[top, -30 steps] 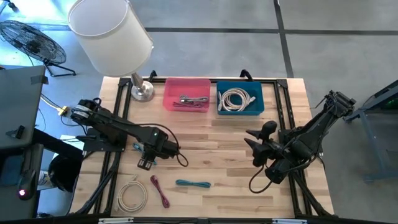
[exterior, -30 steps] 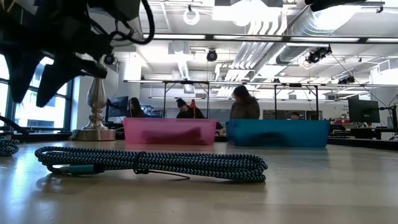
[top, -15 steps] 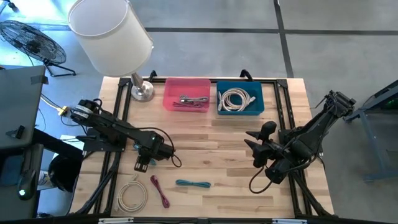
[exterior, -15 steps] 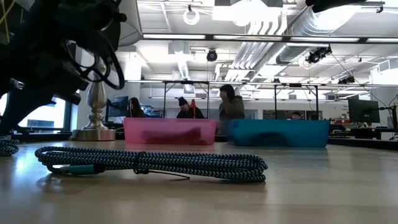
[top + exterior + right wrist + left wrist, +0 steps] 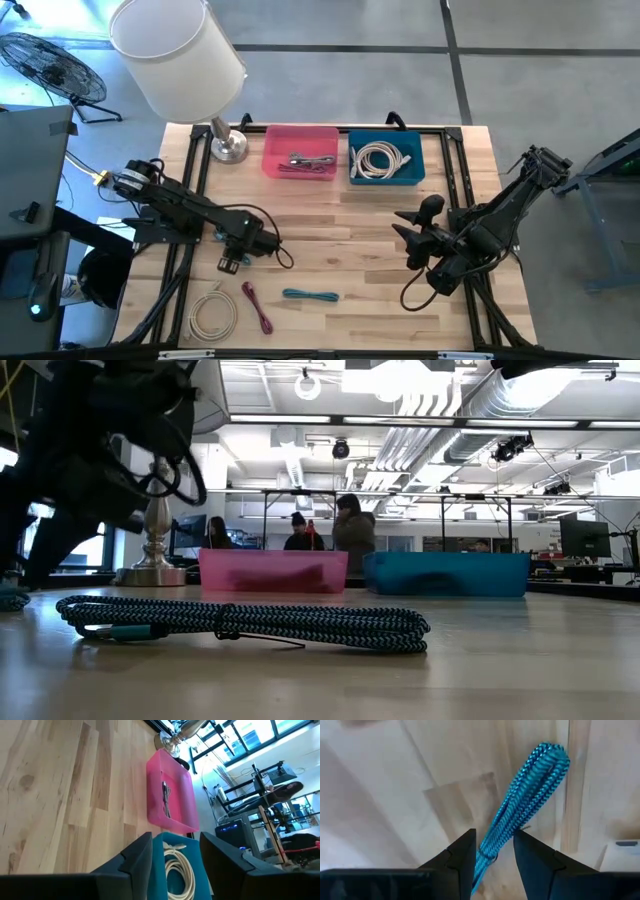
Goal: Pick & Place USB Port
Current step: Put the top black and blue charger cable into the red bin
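A teal braided USB cable, bundled into a flat coil, lies near the table's near edge; the low view shows the same cable lying along the wood. My left gripper hovers left of it and slightly farther back, open. In the left wrist view a second teal cable shows ahead between my left gripper's fingers, which do not touch it. My right gripper waits open over the table's right half, and its wrist view faces the bins.
A magenta cable and a white coiled cable lie near the teal ones. At the far edge stand a pink bin holding a cable, a blue bin holding a white cable, and a lamp. People show beyond the table.
My left gripper has come down toward the table and shifted a little toward the table's left edge. The cables have not moved. A person in the room behind has walked toward the left.
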`<state>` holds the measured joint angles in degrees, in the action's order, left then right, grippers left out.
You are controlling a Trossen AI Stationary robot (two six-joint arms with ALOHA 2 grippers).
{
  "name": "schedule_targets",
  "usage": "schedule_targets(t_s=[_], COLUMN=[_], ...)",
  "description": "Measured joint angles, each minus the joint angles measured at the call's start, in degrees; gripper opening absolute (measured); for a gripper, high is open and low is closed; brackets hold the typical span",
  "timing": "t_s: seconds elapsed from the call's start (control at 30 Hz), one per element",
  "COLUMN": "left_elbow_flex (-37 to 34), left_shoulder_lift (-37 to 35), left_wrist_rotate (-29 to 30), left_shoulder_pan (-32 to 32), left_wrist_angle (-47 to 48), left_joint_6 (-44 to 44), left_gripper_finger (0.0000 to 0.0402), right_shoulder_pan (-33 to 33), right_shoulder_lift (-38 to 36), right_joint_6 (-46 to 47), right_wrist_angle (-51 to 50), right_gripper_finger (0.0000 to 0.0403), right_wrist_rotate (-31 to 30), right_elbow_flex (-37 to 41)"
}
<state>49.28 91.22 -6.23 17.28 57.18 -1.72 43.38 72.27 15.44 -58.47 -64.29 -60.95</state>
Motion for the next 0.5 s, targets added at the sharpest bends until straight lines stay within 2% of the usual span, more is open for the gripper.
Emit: schedule_targets(t_s=[0.17, 0.27, 0.33, 0.43, 0.5], left_elbow_flex=[-5.82, -7.71, -8.01, -8.0, -7.77], left_shoulder_lift=[-0.4, -0.41, -0.46, -0.4, -0.31], left_wrist_rotate=[-3.88, -3.2, -2.16, -1.77, -0.97], left_shoulder_pan=[-0.08, -0.04, -0.03, -0.09, -0.03], left_wrist_angle=[-7.14, -7.77, -7.69, -7.53, -7.53], left_joint_6=[-0.28, -1.84, -4.35, -5.45, -6.88], left_gripper_finger=[0.0127, 0.0124, 0.0101, 0.003, 0.0026], right_shoulder_pan=[-0.01, -0.02, -0.02, -0.02, -0.02], right_shoulder_lift=[0.0, 0.02, 0.0, 0.02, 0.02], right_joint_6=[0.0, 0.0, 0.0, -0.1, -0.37], right_wrist_angle=[0.1, 0.16, 0.21, 0.55, 0.73], right_gripper_finger=[0.0154, 0.0154, 0.0154, 0.0154, 0.0154], right_wrist_rotate=[0.09, 0.33, 0.33, 0.35, 0.37], right_elbow_flex=[0.0, 0.0, 0.0, 0.0, 0.0])
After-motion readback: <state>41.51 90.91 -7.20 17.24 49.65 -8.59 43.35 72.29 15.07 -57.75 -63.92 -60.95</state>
